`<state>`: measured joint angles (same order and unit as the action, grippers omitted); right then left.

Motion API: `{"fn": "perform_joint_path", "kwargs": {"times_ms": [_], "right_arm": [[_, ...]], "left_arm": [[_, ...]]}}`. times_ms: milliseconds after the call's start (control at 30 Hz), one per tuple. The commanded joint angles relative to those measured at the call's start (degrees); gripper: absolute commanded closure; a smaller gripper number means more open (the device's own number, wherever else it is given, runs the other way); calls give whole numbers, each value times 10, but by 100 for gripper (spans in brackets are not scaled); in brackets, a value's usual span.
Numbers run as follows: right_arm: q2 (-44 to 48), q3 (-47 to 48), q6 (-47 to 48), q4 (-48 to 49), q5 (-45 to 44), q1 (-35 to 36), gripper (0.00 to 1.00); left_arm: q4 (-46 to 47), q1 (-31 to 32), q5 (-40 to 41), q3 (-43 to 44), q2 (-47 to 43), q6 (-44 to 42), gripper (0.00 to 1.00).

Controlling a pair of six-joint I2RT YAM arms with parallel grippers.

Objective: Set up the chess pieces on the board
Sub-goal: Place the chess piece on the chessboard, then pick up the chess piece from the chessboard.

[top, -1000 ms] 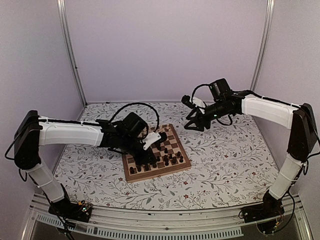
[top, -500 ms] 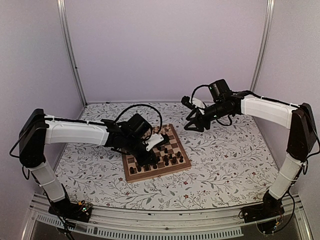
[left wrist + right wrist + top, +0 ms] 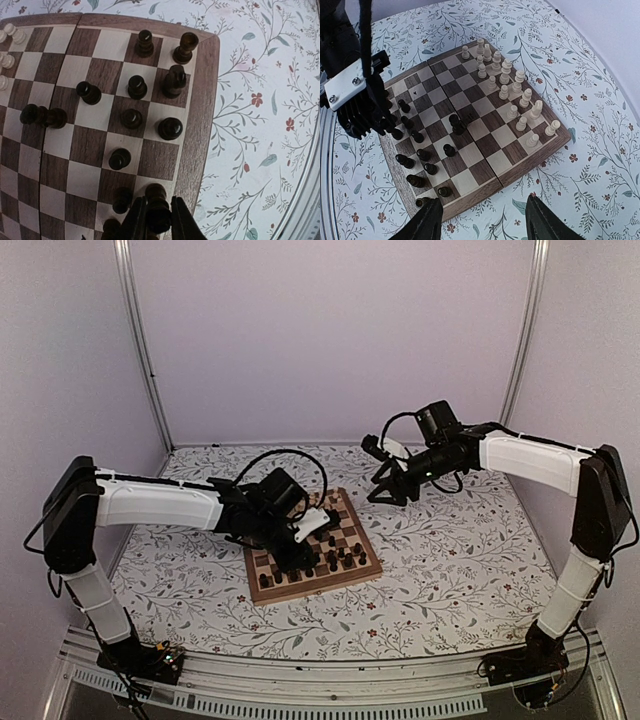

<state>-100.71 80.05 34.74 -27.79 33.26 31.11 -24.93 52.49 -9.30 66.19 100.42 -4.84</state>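
Floral-covered surface [image 3: 260, 125] carrying one board [image 3: 204, 100]. Two grippers. The left gripper [image 3: 157, 220], jaws narrow, pinches one dark piece [image 3: 156, 192] over the board's dark-side edge squares. The right gripper [image 3: 485, 217] hangs wide and empty, apart from the board.

Judged step: seating this piece. Lower it plumb onto a free edge square, clear of its close neighbours, and release only once the base sits flat.

Counts: about twelve dark pieces in view, no toppled piece among them; about sixteen pale pieces [image 3: 506, 70], grouped along the opposite side.
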Motion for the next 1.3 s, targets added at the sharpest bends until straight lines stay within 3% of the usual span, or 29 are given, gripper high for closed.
{"fn": "perform_joint_path", "kwargs": {"times_ms": [0, 367, 500, 633, 867, 1000, 1267], "right_arm": [[-9, -3, 2, 2, 11, 1, 41], [-4, 16, -10, -13, 20, 2, 39], [5, 29, -12, -25, 9, 1, 39], [20, 19, -9, -31, -2, 1, 39], [55, -27, -16, -4, -38, 1, 39], [62, -36, -16, 5, -42, 1, 39], [4, 29, -22, -25, -24, 34, 44]], "left_arm": [[-14, 10, 7, 14, 7, -2, 77], [-44, 13, 4, 60, -39, 3, 61], [-45, 5, 50, 85, -47, -3, 57], [-57, -21, 91, 141, -1, 0, 56], [-82, -65, 57, 224, 93, 28, 56], [-78, -79, 25, 220, 99, 37, 55], [-14, -109, 63, 137, 23, 43, 56]]}}
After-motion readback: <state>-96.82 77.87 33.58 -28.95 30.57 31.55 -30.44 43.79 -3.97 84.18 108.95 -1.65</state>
